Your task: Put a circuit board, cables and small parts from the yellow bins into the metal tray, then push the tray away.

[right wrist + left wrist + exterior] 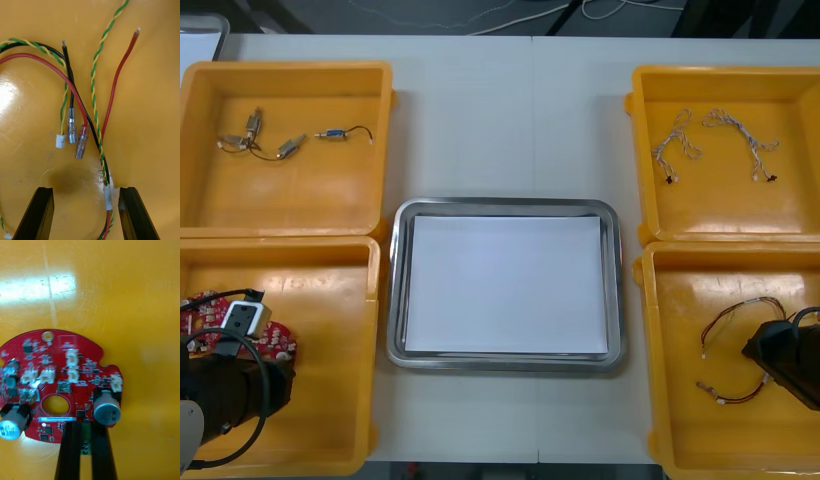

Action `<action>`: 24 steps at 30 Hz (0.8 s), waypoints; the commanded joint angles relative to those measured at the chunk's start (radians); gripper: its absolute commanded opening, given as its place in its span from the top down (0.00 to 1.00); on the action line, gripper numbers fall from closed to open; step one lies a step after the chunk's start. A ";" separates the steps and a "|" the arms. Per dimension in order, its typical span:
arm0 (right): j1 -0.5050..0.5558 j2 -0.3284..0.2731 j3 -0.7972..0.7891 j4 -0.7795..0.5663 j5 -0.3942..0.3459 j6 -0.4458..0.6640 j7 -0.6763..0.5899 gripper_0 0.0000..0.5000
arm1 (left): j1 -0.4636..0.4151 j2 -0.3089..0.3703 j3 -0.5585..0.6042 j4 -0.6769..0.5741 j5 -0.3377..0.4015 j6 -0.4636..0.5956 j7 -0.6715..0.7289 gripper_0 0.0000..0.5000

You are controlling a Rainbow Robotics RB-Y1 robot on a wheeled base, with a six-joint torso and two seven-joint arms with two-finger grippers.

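In the near-left yellow bin (320,290) my left gripper (248,350) hangs over the red circuit boards (275,345). In the left wrist view, my left gripper (85,427) is shut on the edge of a round red circuit board (56,371), which lies flat on the bin floor. My right gripper (760,350) is low in the near-right bin (680,290). There it stands open (86,210) astride a cable (107,187) of red, black and twisted green-yellow wires, which runs close to one finger (135,213). The metal tray (395,290), white inside, holds nothing.
The far-left bin (210,200) holds a few small metal parts (280,145). Twisted pale cables (720,140) lie in the far-right bin (650,200). More cable loops (730,395) lie beside my right gripper. Bare table lies beyond the tray.
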 commanded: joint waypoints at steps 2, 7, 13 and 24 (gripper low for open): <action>0.044 0.013 0.027 -0.004 0.009 -0.031 0.064 0.00 | 0.040 -0.016 -0.015 -0.008 -0.008 -0.009 0.025 1.00; 0.052 0.013 0.030 -0.004 0.012 -0.037 0.064 0.00 | 0.035 -0.016 -0.009 -0.009 -0.002 -0.012 0.027 1.00; 0.055 0.012 0.033 -0.004 0.012 -0.035 0.064 0.02 | -0.009 -0.009 0.020 -0.022 0.013 0.020 0.028 1.00; 0.051 0.013 0.039 0.013 0.013 -0.038 0.064 0.22 | -0.103 0.012 0.082 -0.140 0.100 0.275 0.064 1.00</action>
